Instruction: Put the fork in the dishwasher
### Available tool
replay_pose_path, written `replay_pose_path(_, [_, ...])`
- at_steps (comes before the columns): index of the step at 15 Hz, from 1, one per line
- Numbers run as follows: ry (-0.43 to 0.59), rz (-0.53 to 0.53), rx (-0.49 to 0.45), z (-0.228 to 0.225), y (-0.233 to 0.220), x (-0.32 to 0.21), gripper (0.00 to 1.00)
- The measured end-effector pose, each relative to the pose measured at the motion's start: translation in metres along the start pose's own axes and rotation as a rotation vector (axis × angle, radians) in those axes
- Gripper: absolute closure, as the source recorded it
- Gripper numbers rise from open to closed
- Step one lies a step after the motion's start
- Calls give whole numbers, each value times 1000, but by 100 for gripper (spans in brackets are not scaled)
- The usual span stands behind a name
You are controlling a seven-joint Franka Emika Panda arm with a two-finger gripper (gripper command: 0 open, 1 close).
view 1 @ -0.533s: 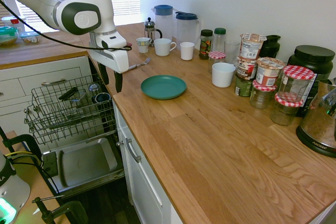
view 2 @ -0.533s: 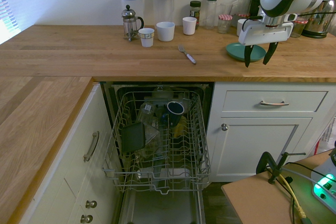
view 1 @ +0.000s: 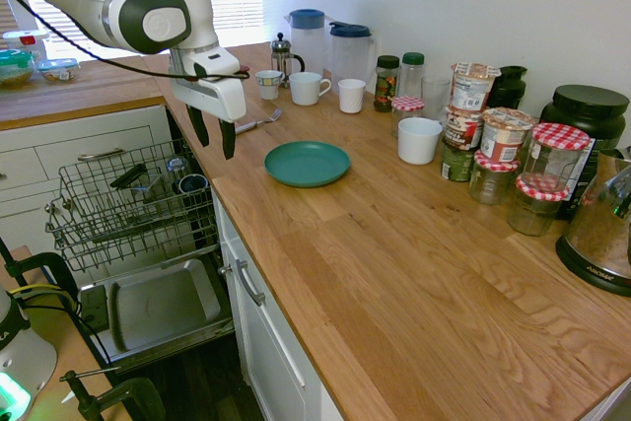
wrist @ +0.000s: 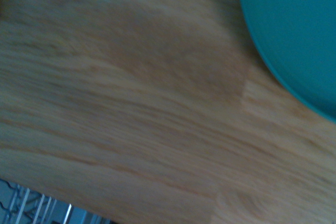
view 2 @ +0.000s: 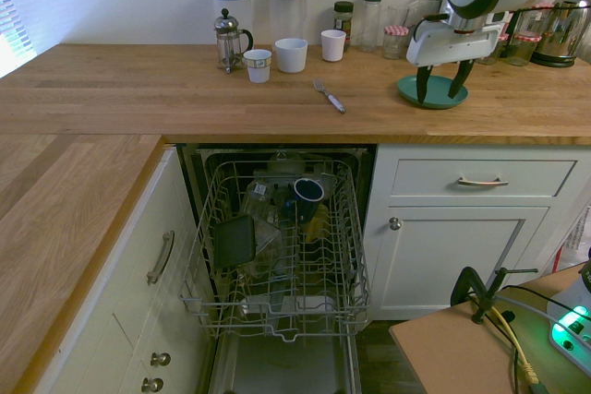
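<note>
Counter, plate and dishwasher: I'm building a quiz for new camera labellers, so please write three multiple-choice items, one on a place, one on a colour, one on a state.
1. Where is the slim silver metal fork?
A) On the round plate
B) On the wooden counter
C) In the wire dishwasher rack

2. What colour is the round plate?
A) Green
B) White
C) Red

3. How does the two-finger gripper stand?
A) Shut, holding the fork
B) Shut and empty
C) Open and empty

Key:
1 B: the second exterior view shows it lying on bare wood, left of the plate.
2 A: all current views show its green surface.
3 C: its fingers stand apart with nothing between them.
</note>
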State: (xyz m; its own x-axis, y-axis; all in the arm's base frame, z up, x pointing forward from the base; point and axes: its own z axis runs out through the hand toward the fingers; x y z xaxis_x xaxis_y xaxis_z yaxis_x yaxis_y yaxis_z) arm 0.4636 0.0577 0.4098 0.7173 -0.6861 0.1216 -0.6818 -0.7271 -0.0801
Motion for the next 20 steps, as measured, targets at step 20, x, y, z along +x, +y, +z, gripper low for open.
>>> replay_pose_path(20, [49, -110, 93, 75, -225, 23, 0])
